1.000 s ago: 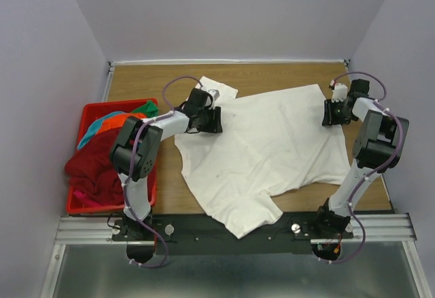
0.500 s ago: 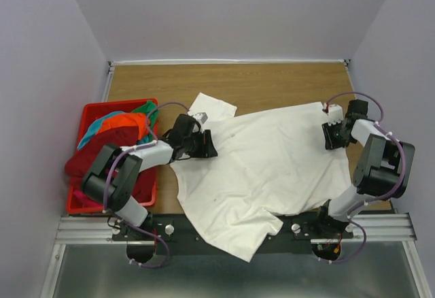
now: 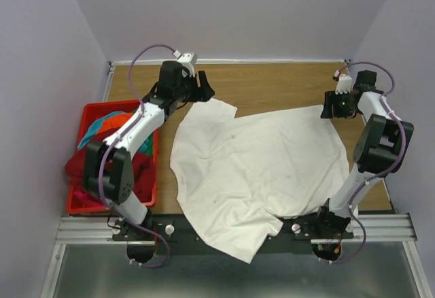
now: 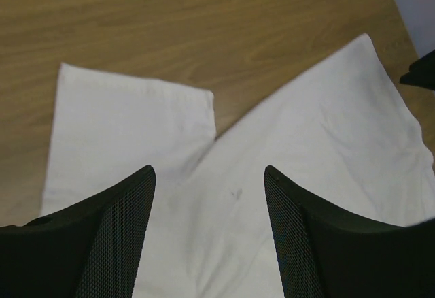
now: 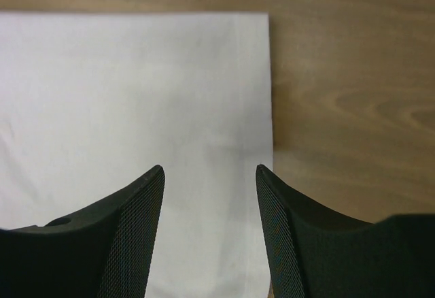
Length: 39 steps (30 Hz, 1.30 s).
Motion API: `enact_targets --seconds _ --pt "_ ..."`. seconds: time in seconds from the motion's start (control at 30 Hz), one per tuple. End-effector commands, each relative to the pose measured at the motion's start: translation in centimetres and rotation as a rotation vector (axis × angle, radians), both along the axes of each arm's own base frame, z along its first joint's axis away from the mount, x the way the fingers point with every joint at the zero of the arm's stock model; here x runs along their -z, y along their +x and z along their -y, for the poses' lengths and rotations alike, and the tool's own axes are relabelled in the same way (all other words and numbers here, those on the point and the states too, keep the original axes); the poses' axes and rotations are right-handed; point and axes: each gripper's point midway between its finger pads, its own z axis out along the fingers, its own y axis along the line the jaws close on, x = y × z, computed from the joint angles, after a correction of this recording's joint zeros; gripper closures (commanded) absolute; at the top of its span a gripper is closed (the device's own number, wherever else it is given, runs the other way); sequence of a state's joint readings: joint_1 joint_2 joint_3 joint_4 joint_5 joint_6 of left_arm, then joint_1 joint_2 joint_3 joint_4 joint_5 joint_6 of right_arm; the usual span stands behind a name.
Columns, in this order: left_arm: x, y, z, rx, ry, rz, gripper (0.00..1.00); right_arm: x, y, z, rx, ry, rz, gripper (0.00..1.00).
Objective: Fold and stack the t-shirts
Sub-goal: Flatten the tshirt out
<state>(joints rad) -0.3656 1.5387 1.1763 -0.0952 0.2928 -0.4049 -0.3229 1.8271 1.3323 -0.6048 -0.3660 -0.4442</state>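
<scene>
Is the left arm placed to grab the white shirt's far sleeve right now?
Probably not: the left gripper hangs open high above the sleeve of the white t-shirt, which lies flat on the table with nothing between them.

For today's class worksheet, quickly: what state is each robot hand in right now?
Left hand: open, holding nothing.
Right hand: open, holding nothing.

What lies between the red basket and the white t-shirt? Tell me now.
Only a narrow strip of bare wooden table separates the red basket from the white t-shirt, seen in the top external view.
</scene>
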Motion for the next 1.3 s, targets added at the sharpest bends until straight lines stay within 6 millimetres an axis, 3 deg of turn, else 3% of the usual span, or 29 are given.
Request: enact_targets --seconds 0.0,0.07,0.13,0.4,0.53,1.1,1.27 --pt "3.0 3.6 -2.2 -0.006 0.143 -0.053 0.28 1.5 4.0 -0.9 0.092 0.18 -0.008 0.36" --pt "2.8 4.2 -2.3 0.001 0.158 -0.047 0.28 0.9 6.4 0.0 0.13 0.179 0.032 0.36" --pt "2.9 4.2 -2.8 -0.005 0.183 -0.024 0.28 1.5 8.2 0.8 0.153 0.174 0.037 0.36" --pt "5.5 3.3 -5.1 -0.041 0.297 -0.011 0.28 4.6 11.0 1.2 0.18 0.211 0.007 0.38" --pt "6.2 3.3 -5.4 -0.041 0.318 -0.021 0.28 6.2 10.2 0.5 0.172 0.241 -0.035 0.43" --pt "6.6 3.5 -5.7 -0.031 0.304 -0.021 0.28 8.5 7.1 -0.7 0.133 0.23 -0.143 0.68" --pt "6.6 4.6 -5.9 -0.038 0.292 -0.031 0.28 8.7 6.6 -0.9 0.117 0.23 -0.155 0.85"
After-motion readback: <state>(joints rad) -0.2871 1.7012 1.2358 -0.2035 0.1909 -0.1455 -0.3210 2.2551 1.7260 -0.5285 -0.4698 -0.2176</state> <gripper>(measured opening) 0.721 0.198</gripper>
